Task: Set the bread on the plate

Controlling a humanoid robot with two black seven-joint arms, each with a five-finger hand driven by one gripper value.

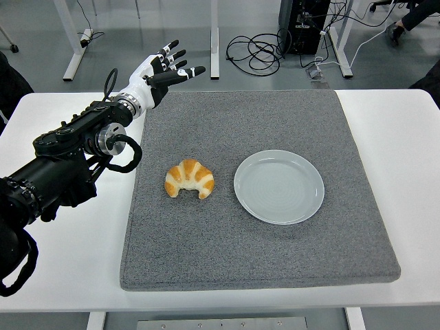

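I see the left robot hand (167,67) raised over the far left corner of the grey mat (254,240), fingers spread and extended, grasping nothing. Its black arm (69,155) comes in from the left edge across the white table (62,254), with a black cable looped near the wrist. The right arm is out of my view. The bread (189,179), a golden croissant with its curved tips pointing toward the near edge, lies on the mat left of centre, well apart from the hand. The plate (278,186), pale grey-blue and round, sits on the mat just to the right of the bread, close but not touching it, with nothing on it. The mat covers most of the table's middle. Beyond the far edge I see a grey floor with white table legs and tangled black cables (258,49).
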